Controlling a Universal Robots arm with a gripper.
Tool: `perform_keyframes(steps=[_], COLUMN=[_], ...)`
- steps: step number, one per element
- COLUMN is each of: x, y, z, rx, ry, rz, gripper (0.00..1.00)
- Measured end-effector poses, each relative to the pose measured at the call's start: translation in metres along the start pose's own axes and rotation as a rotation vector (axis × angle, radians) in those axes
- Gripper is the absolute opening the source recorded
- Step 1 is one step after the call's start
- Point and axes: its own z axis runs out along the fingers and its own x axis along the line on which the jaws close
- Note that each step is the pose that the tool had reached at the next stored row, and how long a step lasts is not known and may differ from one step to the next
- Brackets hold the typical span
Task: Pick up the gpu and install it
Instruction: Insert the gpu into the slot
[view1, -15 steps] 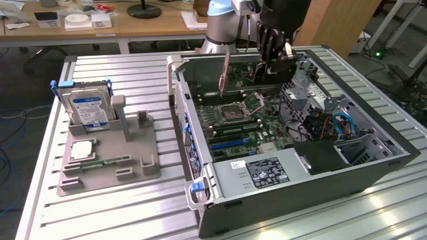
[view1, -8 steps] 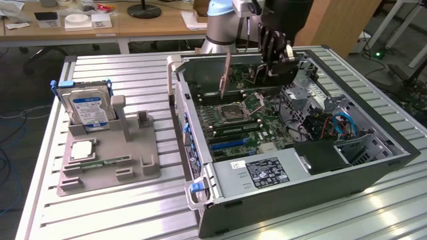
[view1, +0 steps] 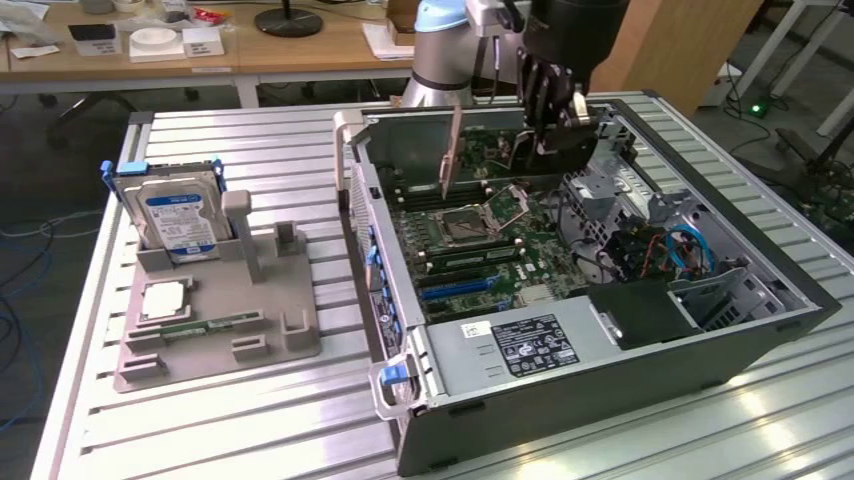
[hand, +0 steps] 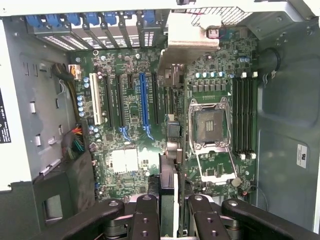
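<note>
The gpu hangs upright under my gripper, its dark face showing above the far end of the open computer case. In the wrist view the gpu appears edge-on between my fingers, with its pale metal bracket towards the case's slot openings. My gripper is shut on the card. The card hovers over the motherboard, between the blue expansion slot and the CPU socket. I cannot tell whether its lower edge touches a slot.
On the exterior view's left, a grey fixture holds a silver hard drive with a blue label, a CPU chip and a green memory stick. The case's walls, power supply and drive cage surround the motherboard.
</note>
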Motion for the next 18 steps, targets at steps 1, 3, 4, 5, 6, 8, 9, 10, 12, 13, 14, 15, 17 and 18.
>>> perform_keyframes(steps=[1, 3, 4, 5, 6, 8, 9, 10, 12, 13, 14, 15, 17, 18], x=[0.0004, 0.0007, 0.0008, 0.0009, 0.0010, 0.0012, 0.0012, 0.0013, 0.0014, 0.0015, 0.0016, 0.0016, 0.0017, 0.0019], y=[0.0000, 0.0003, 0.0006, 0.0010, 0.0014, 0.0022, 0.0023, 0.0024, 0.0029, 0.0031, 0.0032, 0.0034, 0.0036, 0.0037], z=[0.0003, 0.0009, 0.0012, 0.0016, 0.0019, 0.0025, 0.0028, 0.0032, 0.0039, 0.0043, 0.0047, 0.0051, 0.0060, 0.0065], rx=[0.0000, -0.0009, -0.0012, -0.0015, -0.0016, -0.0019, -0.0020, -0.0020, -0.0020, -0.0020, -0.0020, -0.0020, -0.0020, -0.0020], ry=[0.0000, 0.0003, 0.0003, 0.0002, 0.0002, 0.0002, 0.0002, 0.0002, 0.0002, 0.0002, 0.0002, 0.0003, 0.0002, 0.0001], rz=[0.000, 0.000, 0.000, 0.000, 0.000, 0.000, 0.000, 0.000, 0.000, 0.000, 0.000, 0.000, 0.000, 0.000], gripper=[0.27, 0.27, 0.27, 0.27, 0.27, 0.27, 0.27, 0.27, 0.27, 0.27, 0.27, 0.27, 0.27, 0.27])
